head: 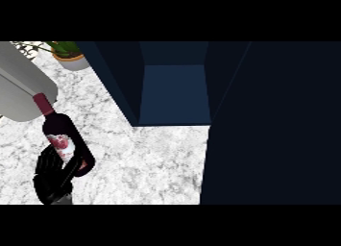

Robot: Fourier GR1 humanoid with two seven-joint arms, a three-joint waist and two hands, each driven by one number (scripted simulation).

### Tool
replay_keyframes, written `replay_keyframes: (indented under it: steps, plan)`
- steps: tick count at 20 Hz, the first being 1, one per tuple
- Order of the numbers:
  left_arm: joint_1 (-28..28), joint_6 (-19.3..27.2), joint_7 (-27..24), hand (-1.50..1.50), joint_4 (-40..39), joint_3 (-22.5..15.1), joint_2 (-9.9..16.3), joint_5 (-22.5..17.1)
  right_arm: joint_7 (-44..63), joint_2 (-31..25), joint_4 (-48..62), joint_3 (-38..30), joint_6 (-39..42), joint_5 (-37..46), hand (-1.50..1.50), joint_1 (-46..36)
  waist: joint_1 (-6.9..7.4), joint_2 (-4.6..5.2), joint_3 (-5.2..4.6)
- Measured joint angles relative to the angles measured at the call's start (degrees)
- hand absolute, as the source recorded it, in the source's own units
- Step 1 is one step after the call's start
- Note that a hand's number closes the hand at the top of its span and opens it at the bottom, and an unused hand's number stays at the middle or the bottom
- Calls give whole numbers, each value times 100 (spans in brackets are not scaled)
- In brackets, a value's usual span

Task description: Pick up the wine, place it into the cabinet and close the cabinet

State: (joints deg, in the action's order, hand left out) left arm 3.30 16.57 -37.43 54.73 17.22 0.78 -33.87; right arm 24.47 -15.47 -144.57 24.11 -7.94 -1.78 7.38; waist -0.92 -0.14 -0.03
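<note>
The wine bottle (61, 130) is dark glass with a red capsule and a white-and-red label. It stands tilted over the marble counter (152, 163) at the left, neck pointing up and left. My left hand (51, 177) comes in at the lower left, its black fingers curled round the bottle's lower end. To the bottle's right, the dark blue cabinet (174, 91) stands open, showing its hollow inside. Its door (279, 125) fills the right side as a large dark panel. My right hand does not show.
A large grey rounded body (17, 81) lies across the upper left corner, behind the bottle's neck. A potted green plant (68, 56) stands at the back left, next to the cabinet's left wall. Bare marble lies between bottle and cabinet.
</note>
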Motion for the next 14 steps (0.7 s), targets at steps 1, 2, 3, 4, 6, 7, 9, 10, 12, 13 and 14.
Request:
replay_keyframes:
  steps: [1,2,3,4,6,7,9,10,12,13,14]
  plan:
    - [89,76,-75,150,-80,2,-12,44,46,-8,1,-48,14,-9,-150,-56,1,3,0]
    - [46,114,-79,150,-21,-33,-9,84,-11,-24,1,-89,46,-17,-150,10,6,0,1]
    - [61,182,-94,150,9,-70,-23,98,14,-42,-6,-143,62,-28,-150,-8,9,-2,2]
    - [120,255,-87,150,19,-65,1,114,22,-30,-2,-123,67,-31,-150,-14,12,-2,2]
    - [112,82,-105,150,18,-251,29,244,49,-19,12,-87,66,-33,-150,-55,10,-7,1]
    - [83,-120,-112,150,25,-396,42,318,43,-1,24,-67,58,-33,-150,-75,1,-11,0]
    - [31,-598,-82,150,53,-739,126,494,-10,23,50,-41,56,-34,-150,-63,-37,-21,0]
    - [-2,-920,-62,150,67,-914,215,574,-39,41,66,-24,56,-34,-150,-76,-48,-25,-1]
    - [-119,-1478,-66,150,130,-1212,361,708,-53,52,76,-25,53,-38,-150,-96,-47,-32,-1]
    - [-180,-1667,-92,150,216,-1333,377,755,-45,71,76,21,31,-35,-150,-108,-34,-34,-1]
    - [-248,-1840,-110,150,324,-1426,415,784,1,80,70,26,7,-36,-150,-135,-17,-33,-1]
